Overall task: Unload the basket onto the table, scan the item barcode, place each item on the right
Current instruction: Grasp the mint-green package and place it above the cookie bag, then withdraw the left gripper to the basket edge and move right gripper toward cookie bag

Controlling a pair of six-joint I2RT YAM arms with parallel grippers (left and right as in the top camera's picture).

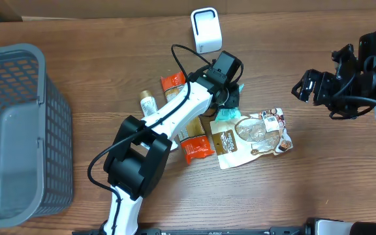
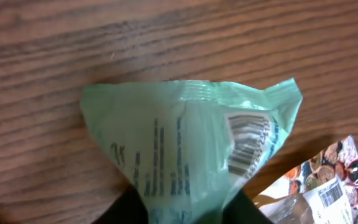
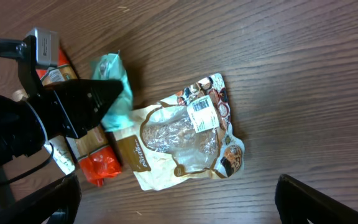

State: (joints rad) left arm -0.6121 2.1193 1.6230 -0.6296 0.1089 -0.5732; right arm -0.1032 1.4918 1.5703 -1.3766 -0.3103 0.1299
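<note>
Currently left jaws pinch green packet (image 2: 166,143) around middle, long axis running away, barcode (image 2: 248,144) up; right jaws wide, empty.

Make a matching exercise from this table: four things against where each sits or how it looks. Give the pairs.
1 green packet
2 scanner
3 basket
4 windowed pouch

A grey mesh, far left in the overhead view
B white, upright, at the top of the overhead view
C fills the middle of the left wrist view
D lying flat, with a white label sticker

Pairs: 1-C, 2-B, 3-A, 4-D
</note>
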